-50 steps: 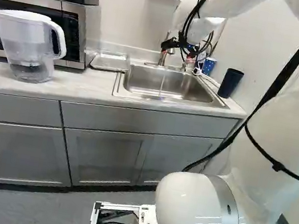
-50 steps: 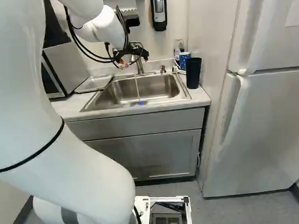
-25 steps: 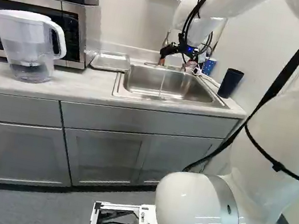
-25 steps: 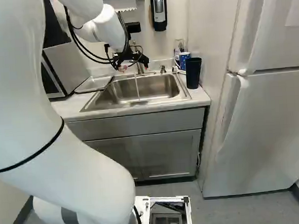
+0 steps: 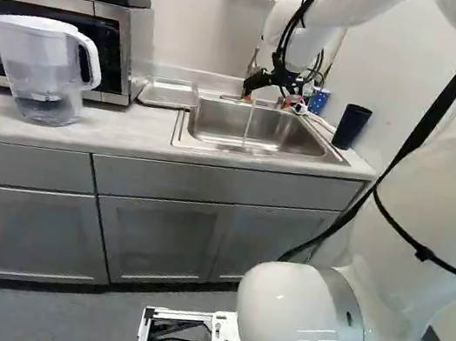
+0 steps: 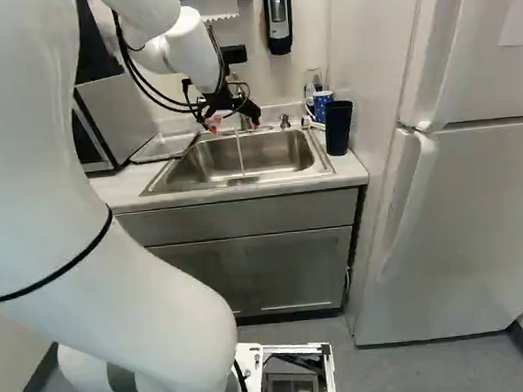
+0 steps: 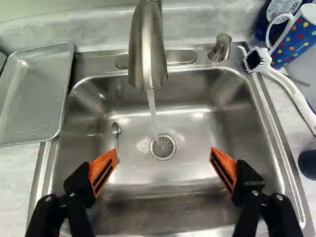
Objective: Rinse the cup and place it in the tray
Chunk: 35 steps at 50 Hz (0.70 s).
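The pincer (image 7: 164, 153) hangs over the sink (image 7: 197, 170), its fingers (image 7: 102, 170) spread wide and nothing held between them. What matters now is the way to the cup, and that lies off to the robot's right of the pincer, beyond the sink's rim. Two would answer to the name there: a spotted blue mug (image 7: 295, 42), ahead and to the right, and a dark tumbler (image 6: 338, 127), more nearly beside the pincer and closer to the base. I couldn't say which is meant. Both stand upright on the bench (image 7: 15, 173), well outside the grip; the mug's handle points in toward the faucet (image 7: 148, 49).

Rinsing hasn't properly begun, I'd judge, since neither is in hand. The next move calls for swinging right and closing across an upright wall. At the mug, the brush (image 7: 291, 89) lies close against the approach and could get knocked.

The sink has a spoon (image 7: 116, 129) in it, to the left of the drain (image 7: 163, 147), with water (image 7: 152, 106) running down from the faucet just ahead of the pincer. I can't see into the mug or the tumbler. The tray (image 7: 39, 94) sits ahead and left of the pincer, with nothing on it that I can see.
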Tool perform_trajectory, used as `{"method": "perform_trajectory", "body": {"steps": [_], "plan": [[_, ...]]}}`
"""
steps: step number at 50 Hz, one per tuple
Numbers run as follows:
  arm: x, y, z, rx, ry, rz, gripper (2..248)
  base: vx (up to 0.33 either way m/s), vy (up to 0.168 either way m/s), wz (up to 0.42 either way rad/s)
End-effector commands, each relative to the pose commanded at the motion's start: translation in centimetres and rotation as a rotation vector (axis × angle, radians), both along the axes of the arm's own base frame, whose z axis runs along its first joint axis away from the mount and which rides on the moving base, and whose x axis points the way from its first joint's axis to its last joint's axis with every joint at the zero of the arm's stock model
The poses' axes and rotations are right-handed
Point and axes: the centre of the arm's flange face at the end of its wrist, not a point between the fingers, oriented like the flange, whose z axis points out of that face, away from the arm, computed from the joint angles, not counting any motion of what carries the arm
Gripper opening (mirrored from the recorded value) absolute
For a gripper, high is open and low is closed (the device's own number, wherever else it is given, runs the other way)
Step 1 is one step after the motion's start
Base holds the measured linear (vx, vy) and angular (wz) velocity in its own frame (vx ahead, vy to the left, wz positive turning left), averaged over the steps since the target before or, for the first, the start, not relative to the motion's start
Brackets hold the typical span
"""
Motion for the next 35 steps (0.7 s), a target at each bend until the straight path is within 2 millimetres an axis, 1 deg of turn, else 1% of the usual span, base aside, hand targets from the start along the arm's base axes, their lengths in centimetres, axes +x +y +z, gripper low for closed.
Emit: {"method": "perform_trajectory", "body": {"steps": [20, 35], "plan": [[-0.05, 0.0, 0.0, 0.007, 0.0, -0.004, 247, 0.0, 0.0, 0.0], [-0.51, -0.5, 0.05, 0.024, -0.012, -0.025, 247, 0.0, 0.0, 0.0]]}}
